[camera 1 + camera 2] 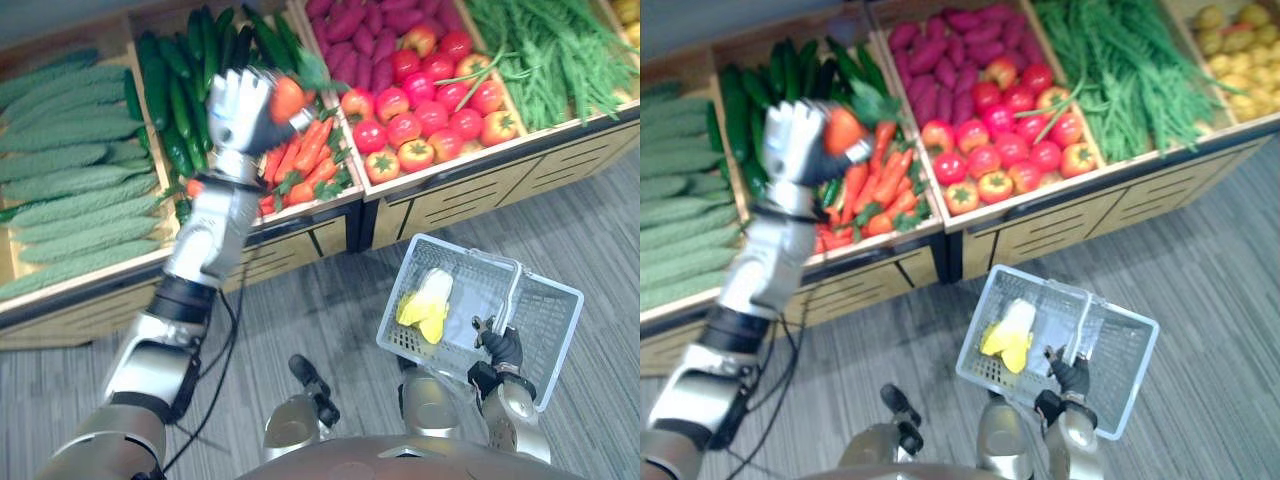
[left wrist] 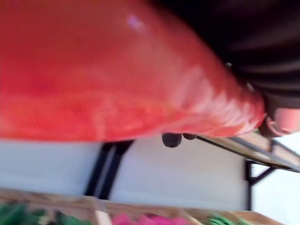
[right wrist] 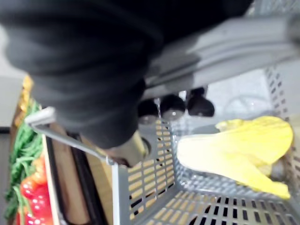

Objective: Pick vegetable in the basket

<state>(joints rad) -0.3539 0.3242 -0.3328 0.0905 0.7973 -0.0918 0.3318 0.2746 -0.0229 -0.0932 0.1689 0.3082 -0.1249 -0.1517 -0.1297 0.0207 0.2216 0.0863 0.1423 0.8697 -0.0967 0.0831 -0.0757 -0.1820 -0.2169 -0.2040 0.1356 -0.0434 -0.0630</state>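
Observation:
My left hand [image 1: 238, 108] is raised above the carrot bin [image 1: 305, 165], its fingers curled round an orange-red carrot [image 1: 287, 98]. That carrot [image 2: 117, 75] spans the left wrist view from very close. A grey plastic basket [image 1: 550, 320] hangs low on the right, and my right hand [image 1: 503, 349] is shut on its handle [image 3: 234, 44]. Inside the basket lies a pale yellow leafy vegetable [image 1: 428, 303], also seen in the right wrist view as a yellow leaf [image 3: 243, 150].
Wooden display bins run along the back: ridged gourds [image 1: 70, 190], dark cucumbers [image 1: 180, 80], purple sweet potatoes [image 1: 360, 30], tomatoes [image 1: 430, 100] and long green beans [image 1: 540, 50]. Grey floor [image 1: 330, 310] lies between the bins and the basket.

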